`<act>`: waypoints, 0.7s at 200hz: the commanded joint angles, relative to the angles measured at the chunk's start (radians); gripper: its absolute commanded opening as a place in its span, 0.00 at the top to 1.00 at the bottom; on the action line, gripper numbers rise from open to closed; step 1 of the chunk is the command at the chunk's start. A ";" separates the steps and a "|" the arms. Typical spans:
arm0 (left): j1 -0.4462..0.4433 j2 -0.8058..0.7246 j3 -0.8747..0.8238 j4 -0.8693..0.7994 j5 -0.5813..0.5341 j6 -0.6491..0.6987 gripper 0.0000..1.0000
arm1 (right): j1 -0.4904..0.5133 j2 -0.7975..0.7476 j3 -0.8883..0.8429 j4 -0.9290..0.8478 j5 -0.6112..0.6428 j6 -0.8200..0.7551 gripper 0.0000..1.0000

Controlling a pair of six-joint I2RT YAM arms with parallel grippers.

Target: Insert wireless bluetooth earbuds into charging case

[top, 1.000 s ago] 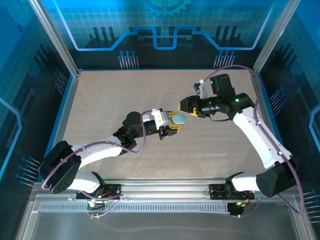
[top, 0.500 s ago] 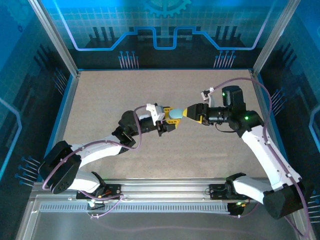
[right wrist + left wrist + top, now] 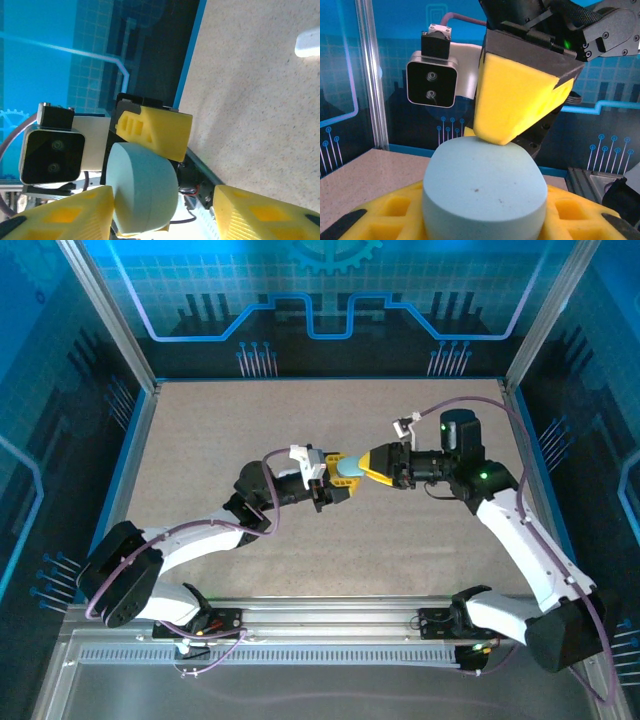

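Your right claw (image 3: 374, 464) has moved closer to your left claw since half a second ago. It now meets the light blue charging case (image 3: 350, 469) head-on, above the middle of the tan surface (image 3: 220, 430). A second ago the two claws were apart, and the case sat a little nearer your edge.

Your left claw (image 3: 338, 476) is clenched on the case. In the left wrist view its yellow fingers press the rounded body from both sides. Your right claw is released. In the right wrist view its fingers stand wide apart, with the case against one of them and open space before the other. From the left wrist camera, one yellow fingertip (image 3: 514, 97) of the right claw touches the far upper edge of the case.

You can see a small white piece (image 3: 307, 44) lying on the surface, cut by the frame edge. You cannot tell whether it is an earbud.
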 commanded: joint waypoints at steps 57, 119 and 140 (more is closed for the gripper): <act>0.003 -0.006 0.021 0.015 0.023 0.029 0.65 | 0.061 0.059 0.039 -0.006 -0.058 0.003 0.61; 0.002 -0.021 0.022 -0.057 -0.003 0.069 0.56 | 0.049 0.049 0.045 -0.013 -0.012 -0.013 0.86; 0.002 -0.029 0.011 -0.079 -0.021 0.091 0.49 | 0.040 0.029 0.033 0.015 0.011 0.000 0.89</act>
